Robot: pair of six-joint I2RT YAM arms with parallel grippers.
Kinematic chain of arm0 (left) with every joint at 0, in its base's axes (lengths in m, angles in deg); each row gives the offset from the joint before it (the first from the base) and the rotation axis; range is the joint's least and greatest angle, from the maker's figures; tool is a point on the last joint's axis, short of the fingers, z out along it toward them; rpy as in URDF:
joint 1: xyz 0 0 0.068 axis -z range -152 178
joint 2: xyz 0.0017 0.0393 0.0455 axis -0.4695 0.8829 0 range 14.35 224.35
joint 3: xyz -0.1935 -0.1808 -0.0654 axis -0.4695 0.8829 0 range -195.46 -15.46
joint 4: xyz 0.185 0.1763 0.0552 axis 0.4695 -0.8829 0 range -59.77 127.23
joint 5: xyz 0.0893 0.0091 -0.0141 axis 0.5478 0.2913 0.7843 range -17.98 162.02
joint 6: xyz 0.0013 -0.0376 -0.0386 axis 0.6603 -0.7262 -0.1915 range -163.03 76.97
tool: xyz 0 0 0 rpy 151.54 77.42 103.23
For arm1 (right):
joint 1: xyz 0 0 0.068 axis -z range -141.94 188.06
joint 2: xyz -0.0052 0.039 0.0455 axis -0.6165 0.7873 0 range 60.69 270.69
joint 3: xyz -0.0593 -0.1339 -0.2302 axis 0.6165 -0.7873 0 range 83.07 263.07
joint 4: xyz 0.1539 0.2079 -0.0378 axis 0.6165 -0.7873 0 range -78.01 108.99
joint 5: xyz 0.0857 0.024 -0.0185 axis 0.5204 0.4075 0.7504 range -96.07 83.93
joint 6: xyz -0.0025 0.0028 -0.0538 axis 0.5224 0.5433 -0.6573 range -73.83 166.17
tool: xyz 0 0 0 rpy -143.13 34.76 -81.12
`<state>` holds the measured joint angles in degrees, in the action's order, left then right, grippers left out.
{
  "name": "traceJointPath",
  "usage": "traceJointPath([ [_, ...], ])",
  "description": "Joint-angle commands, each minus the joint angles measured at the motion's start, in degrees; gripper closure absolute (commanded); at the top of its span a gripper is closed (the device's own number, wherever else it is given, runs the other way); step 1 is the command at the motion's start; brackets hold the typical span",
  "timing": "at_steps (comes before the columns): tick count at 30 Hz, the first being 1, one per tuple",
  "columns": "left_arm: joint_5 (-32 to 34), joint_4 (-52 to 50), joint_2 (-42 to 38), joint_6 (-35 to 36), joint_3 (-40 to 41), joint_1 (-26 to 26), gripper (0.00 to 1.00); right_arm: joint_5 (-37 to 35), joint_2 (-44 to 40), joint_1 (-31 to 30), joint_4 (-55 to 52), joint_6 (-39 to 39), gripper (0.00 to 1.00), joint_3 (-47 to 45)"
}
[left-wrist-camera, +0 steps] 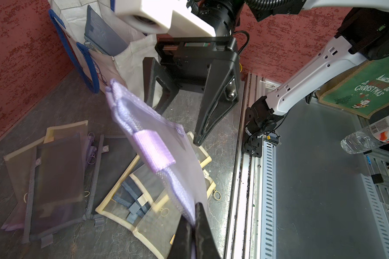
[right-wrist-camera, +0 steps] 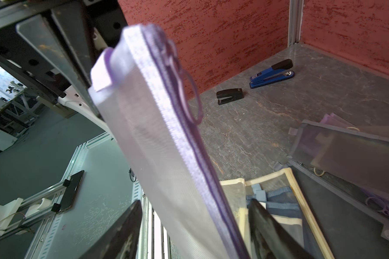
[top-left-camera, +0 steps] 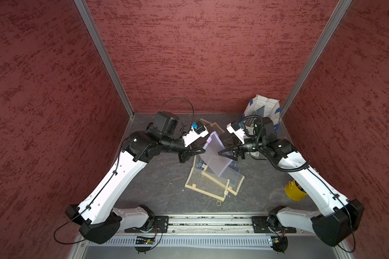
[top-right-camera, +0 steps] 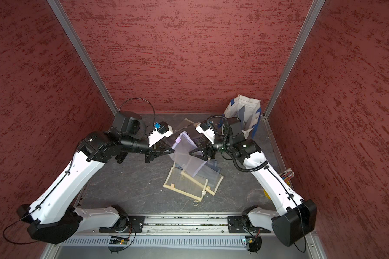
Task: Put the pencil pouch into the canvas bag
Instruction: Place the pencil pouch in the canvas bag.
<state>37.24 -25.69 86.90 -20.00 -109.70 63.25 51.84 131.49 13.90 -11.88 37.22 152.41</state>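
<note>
Nearest the robot's base, 1 yellow cup [top-left-camera: 295,190] stands on the grey table [top-left-camera: 157,183] beside the right arm, with coloured pencils sticking out of it in a top view. A little farther in lies a heap of flat mesh pouches. At least 2 cream-edged pouches [top-left-camera: 206,185] overlap there, and blue-grey fabric shows through the mesh.

Above that heap hangs 1 lilac pencil pouch [top-left-camera: 213,154], lifted clear of the table and tilted, between the 2 grippers. The left gripper [left-wrist-camera: 193,215] has its jaws pressed together on one edge of the pouch, and the mesh is pinched between the black fingers [left-wrist-camera: 200,224]. The right gripper [right-wrist-camera: 195,201] has its jaws spread wide, 1 on each side of the pouch's opposite end. The zipper edge runs down between them, its ring pull hanging beyond the fingertips. Whether either right finger [right-wrist-camera: 263,224] touches the mesh cannot be told. The pouch is outside the canvas bag, well short of it.

Beyond the grippers a second heap of pouches [top-left-camera: 211,125] lies flat. At least 4 overlap in the left wrist view: 1 cream-edged, 2 grey and 1 lilac peeking out beneath.

In the right wrist view, 2 staplers rest on the table near a wall, 1 black stapler [right-wrist-camera: 229,95] and 1 blue stapler [right-wrist-camera: 272,72], apart from each other.

Farthest off, 1 canvas bag [top-left-camera: 262,105] stands upright in the far right corner against the red walls, its mouth open and its blue handles drooping. 1 dark pouch [left-wrist-camera: 103,33] stands inside it.
</note>
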Motion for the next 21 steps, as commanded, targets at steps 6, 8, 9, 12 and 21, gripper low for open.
traceJointPath([
  [6, -0.85, 3.07, 0.31, 0.24, -1.03, -1.21, 1.0, 2.74, -1.5, -0.42, 1.98, -1.84, 0.51, -1.76],
  [8, -1.29, 3.54, 0.3, -0.08, -0.77, -1.66, 1.0, 2.57, -1.2, -0.4, 1.96, -2.08, 0.61, -1.52],
  [9, -1.41, 3.86, 0.25, -0.3, -0.59, -1.91, 1.0, 2.4, -1.2, -0.4, 2.07, -2.08, 0.66, -1.57],
  [12, -1.55, 5.01, 0.13, -0.77, -0.08, -2.61, 1.0, 2.04, -1.35, -0.49, 2.44, -2.07, 0.75, -1.88],
  [21, -0.89, 8.57, 0.31, -2.81, 2.4, -5.25, 1.0, -2.42, -1.46, -0.44, 5.65, -0.26, 1.0, -1.34],
])
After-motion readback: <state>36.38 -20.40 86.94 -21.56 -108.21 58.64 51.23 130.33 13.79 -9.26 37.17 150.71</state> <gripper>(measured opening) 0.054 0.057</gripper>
